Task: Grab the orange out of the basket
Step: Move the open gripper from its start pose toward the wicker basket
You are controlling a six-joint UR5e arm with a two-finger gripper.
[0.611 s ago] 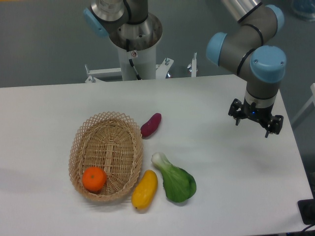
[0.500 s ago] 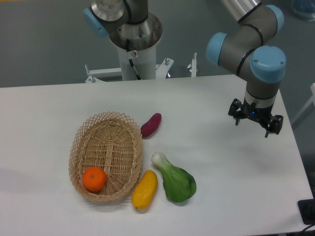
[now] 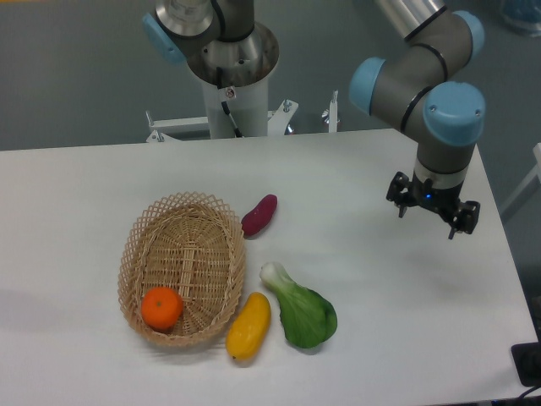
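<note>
A white table point(image 3: 355, 321) fills most of the frame, from the left edge to the right, with a grey floor behind it along the top. At upper centre a white pedestal point(image 3: 226, 106) carries the robot's base. The arm point(image 3: 423, 76) enters from the upper right, its grey links and pale blue joint caps bending down over the table's right side. The gripper point(image 3: 426, 222) hangs there, pointing down above the bare surface, its two dark fingers spread apart with nothing between them.

In the lower left of the frame lies the basket point(image 3: 139, 237), oval and woven, its lacy rim open. The orange point(image 3: 161, 308) sits inside it at the lower end, close to the near wall, well apart from the gripper. Just right of the basket, low in the frame, lies a green leafy vegetable point(image 3: 301, 309), and beside it a yellow squash-like fruit point(image 3: 248, 326) touching the basket's rim. A small purple vegetable point(image 3: 259, 214) lies just beside the basket's upper right edge.
</note>
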